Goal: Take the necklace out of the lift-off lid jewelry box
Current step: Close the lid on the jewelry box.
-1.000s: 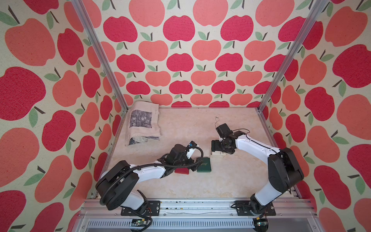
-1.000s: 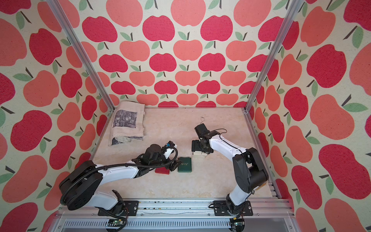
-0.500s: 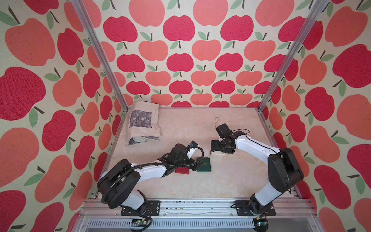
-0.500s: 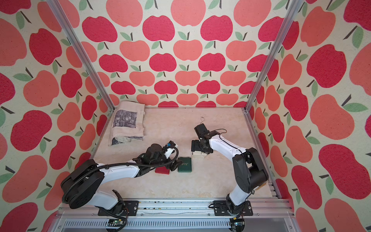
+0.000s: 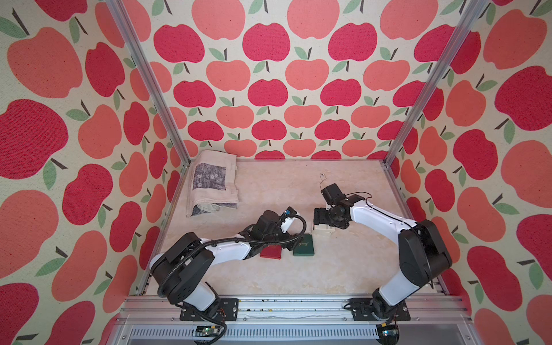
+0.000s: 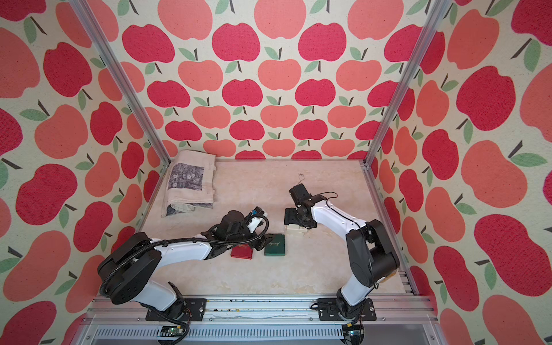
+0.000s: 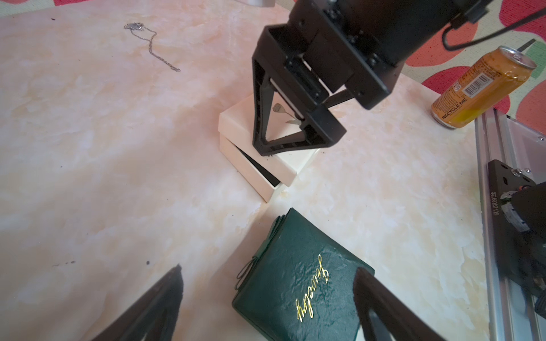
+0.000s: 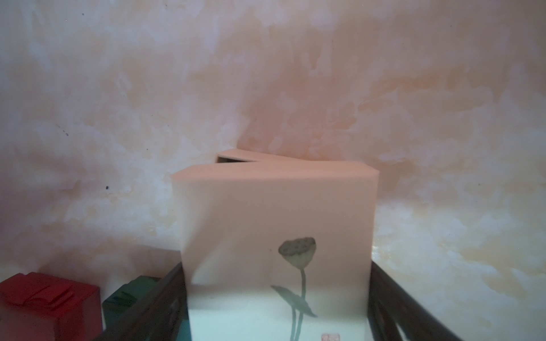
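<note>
If that thin chain on the bare table is the necklace, my main risk is snagging it. It's fine, light and loose, so any arm sweep close by could drag it or flick it off. I can't rule out another one boxed up: only a dark sliver of the base shows under the lid, contents hidden.

Lid risk: it sits twisted on the base, one corner overhanging. The right pincer straddles it, jaws wide, one each side. I can't tell if they're actually clamping. A lift on a weak hold drops the lid. Pushing down on the skew could jam it or tip the base.

Position: the chain lies off the right pincer's far side, opposite the coloured boxes and well apart from the jaws. Lid and base are directly under that pincer.

Left pincer: jaws wide, holding nothing, green box below and beyond the tips, red box just beside it. Closing there grabs only air. The drinks can at the table edge on the right arm's side is an elbow hazard. The folded cloth is well off, no issue.
</note>
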You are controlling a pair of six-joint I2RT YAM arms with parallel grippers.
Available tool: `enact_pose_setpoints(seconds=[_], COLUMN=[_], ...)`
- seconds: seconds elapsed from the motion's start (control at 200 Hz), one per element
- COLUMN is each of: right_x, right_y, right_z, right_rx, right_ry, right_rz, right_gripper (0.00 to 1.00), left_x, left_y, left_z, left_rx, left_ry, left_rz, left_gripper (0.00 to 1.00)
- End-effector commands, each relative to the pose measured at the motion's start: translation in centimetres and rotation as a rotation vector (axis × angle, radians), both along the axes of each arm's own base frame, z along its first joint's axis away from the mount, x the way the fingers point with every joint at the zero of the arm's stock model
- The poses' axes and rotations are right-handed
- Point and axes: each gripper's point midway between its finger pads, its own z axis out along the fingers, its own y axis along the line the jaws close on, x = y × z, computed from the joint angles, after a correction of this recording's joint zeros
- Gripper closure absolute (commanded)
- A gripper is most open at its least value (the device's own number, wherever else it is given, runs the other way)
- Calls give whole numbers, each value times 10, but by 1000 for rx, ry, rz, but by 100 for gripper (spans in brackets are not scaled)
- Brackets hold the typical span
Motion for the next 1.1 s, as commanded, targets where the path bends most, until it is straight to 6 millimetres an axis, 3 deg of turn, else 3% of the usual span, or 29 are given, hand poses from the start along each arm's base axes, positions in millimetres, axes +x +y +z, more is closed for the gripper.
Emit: enact_pose_setpoints(seconds=[0.0,0.155,0.325,0.47,0.735,1.096], right_x=[2,3,1,0,-2,-5], right_y=[2,0,-2,-4,-7,-9], right_z=[3,4,5,4,7,3], right_rx=[24,39,59,65,79,85], right_ry=[-6,-12,-19,-19,-27,-23], right_rz=[-28,-34,-37,-36,-37,-31], right_gripper=[9,9,10,11,11,12], left_x=[13,36,56,65,60,50], left_y=[-4,-2,-7,-17,-42,-62], left_z=[1,-7,-20,-32,-51,-63], left_rx=[11,28,52,63,99,120], left_ry=[-1,61,136,191,241,269], left_rz=[5,72,127,139,114,92], left_gripper=[12,19,42,53,67,74])
